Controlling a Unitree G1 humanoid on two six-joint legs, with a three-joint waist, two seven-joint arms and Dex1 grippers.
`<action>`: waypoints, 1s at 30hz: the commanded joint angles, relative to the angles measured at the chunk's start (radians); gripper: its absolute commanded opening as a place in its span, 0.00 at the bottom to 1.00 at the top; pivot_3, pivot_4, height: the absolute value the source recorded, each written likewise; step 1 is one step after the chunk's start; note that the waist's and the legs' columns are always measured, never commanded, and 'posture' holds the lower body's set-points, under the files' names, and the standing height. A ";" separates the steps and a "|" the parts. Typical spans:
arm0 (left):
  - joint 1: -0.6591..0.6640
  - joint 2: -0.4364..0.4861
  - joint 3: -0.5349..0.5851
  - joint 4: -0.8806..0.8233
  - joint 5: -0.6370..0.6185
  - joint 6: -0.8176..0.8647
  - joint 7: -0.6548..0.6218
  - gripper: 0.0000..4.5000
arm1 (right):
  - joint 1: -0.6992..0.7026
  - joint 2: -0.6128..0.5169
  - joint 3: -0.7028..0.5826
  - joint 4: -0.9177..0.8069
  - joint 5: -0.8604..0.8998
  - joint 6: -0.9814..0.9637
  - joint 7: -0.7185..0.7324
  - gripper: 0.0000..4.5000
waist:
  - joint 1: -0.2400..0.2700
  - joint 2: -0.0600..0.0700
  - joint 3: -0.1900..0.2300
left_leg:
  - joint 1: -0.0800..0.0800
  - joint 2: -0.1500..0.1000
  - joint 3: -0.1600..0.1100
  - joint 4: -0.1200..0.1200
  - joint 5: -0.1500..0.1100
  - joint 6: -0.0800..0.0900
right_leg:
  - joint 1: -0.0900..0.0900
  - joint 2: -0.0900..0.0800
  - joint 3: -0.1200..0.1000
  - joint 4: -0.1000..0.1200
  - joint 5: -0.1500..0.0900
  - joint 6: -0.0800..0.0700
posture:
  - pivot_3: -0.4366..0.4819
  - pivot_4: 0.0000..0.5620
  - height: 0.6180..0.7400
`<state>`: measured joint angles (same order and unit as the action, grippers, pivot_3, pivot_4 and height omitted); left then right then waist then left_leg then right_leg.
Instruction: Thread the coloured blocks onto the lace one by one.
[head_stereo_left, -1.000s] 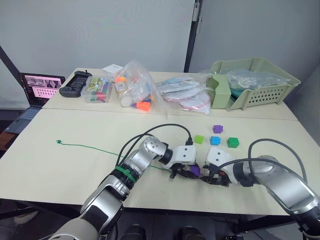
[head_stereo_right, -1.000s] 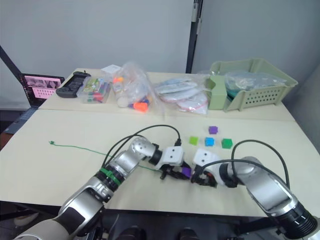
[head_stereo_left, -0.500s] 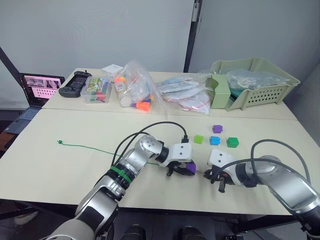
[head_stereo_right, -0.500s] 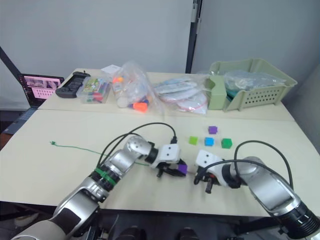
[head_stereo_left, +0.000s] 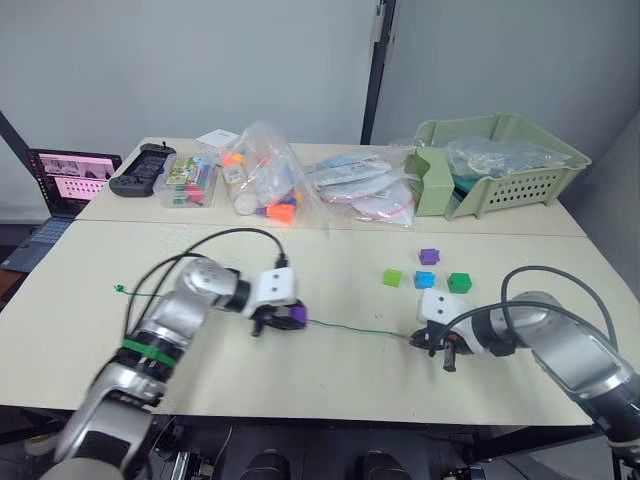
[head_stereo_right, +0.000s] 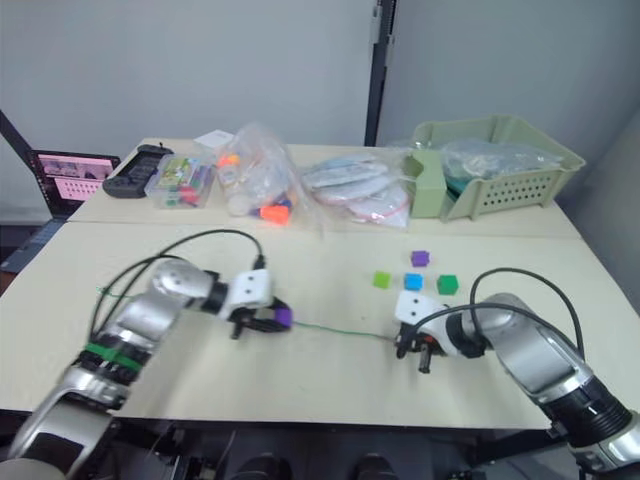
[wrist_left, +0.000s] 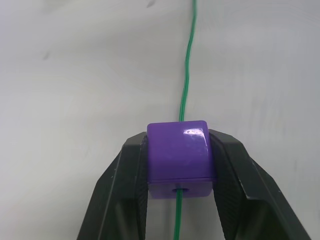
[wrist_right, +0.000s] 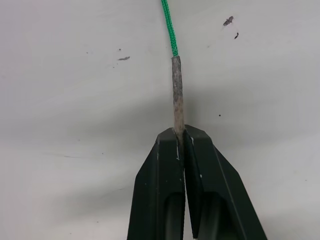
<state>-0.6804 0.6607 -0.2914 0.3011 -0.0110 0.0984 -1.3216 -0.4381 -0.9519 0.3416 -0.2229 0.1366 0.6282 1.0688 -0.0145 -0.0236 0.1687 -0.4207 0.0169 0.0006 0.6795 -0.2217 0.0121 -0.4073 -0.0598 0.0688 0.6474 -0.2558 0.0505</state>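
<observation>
Jaws: left gripper (wrist_left: 178, 165) clamps purple block (wrist_left: 179, 150), lace (head_stereo_left: 350, 326) through its hole; right gripper (wrist_right: 178, 145) pinches the grey tip (wrist_right: 177, 92). Lace runs slightly slack across mid-frame between them.

Purple block (wrist_left: 178, 157) glossy, between black fingers (wrist_left: 122, 192). Lace (head_stereo_left: 350, 326) bright green; its stiff tip (wrist_right: 177, 95) dull grey, mottled. Loose blocks on the cream table (head_stereo_left: 330, 400): purple (head_stereo_left: 429, 256), light green (head_stereo_left: 393, 277), blue (head_stereo_left: 425, 280), dark green (head_stereo_left: 459, 283). Basket (head_stereo_left: 500, 175) pale green.
</observation>
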 joint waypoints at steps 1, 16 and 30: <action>0.006 0.077 0.065 0.102 -0.011 -0.079 -0.012 0.27 | -0.022 0.011 0.003 0.017 -0.026 -0.030 0.018 0.00 | -0.001 0.000 0.000 | 0.000 0.000 0.000 0.000 0.000 0.000 | 0.000 0.000 0.000 0.000 0.000 0.000 | 0.48 0.27 0.97; -0.164 0.257 0.125 0.847 0.091 -0.473 0.036 0.27 | -0.039 0.035 -0.007 0.033 -0.062 -0.050 0.069 0.00 | -0.008 0.000 0.000 | 0.002 0.001 0.003 -0.001 0.000 0.000 | 0.000 0.000 0.000 0.001 0.000 -0.001 | 0.48 0.27 0.97; -0.207 0.313 0.160 0.953 0.132 -0.441 0.047 0.69 | -0.039 0.042 -0.010 0.028 -0.060 -0.046 0.075 0.00 | -0.009 -0.001 -0.001 | 0.002 0.001 0.003 -0.002 0.000 0.000 | -0.001 0.000 0.000 0.003 0.000 -0.001 | 0.48 0.27 0.97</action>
<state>-0.8839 0.9555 -0.1400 1.2460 0.1148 -0.3541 -1.2499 -0.4667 -0.9123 0.3460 -0.1805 0.0799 0.5830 1.1401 -0.0232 -0.0246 0.1679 -0.4187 0.0183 0.0035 0.6779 -0.2217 0.0120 -0.4087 -0.0597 0.0682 0.6499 -0.2558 0.0499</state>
